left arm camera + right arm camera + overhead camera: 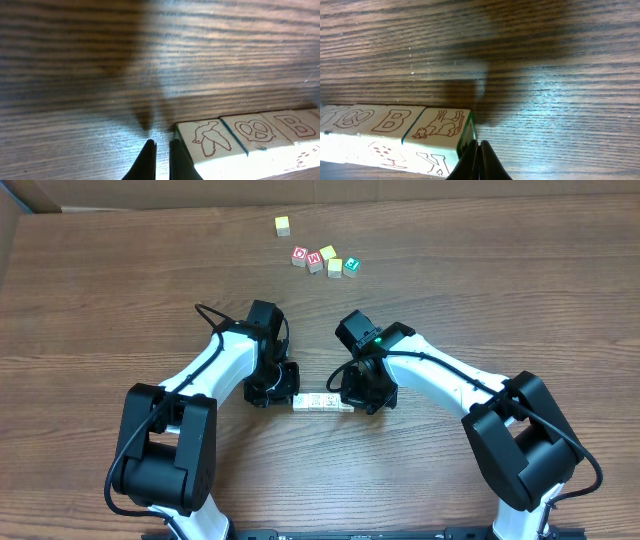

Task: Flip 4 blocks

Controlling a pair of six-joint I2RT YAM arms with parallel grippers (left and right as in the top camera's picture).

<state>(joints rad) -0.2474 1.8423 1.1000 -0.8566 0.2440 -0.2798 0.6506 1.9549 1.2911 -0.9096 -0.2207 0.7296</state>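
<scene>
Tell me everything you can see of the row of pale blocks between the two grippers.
The row of blocks is four pale wooden cubes lying end to end on the table. Top faces show a bird, a pretzel, a B and an animal in reddish outline, with green and blue edges. The left gripper and right gripper, both shut, sit at either end.

Cream blocks [250,136], red-outlined pictures, green edges; brown wood-grain table [150,50]

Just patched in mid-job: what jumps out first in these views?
The shut left gripper and shut right gripper sit at opposite ends of a row of pale blocks at the centre of the table. A cluster of coloured cubes lies apart near the far edge.
</scene>
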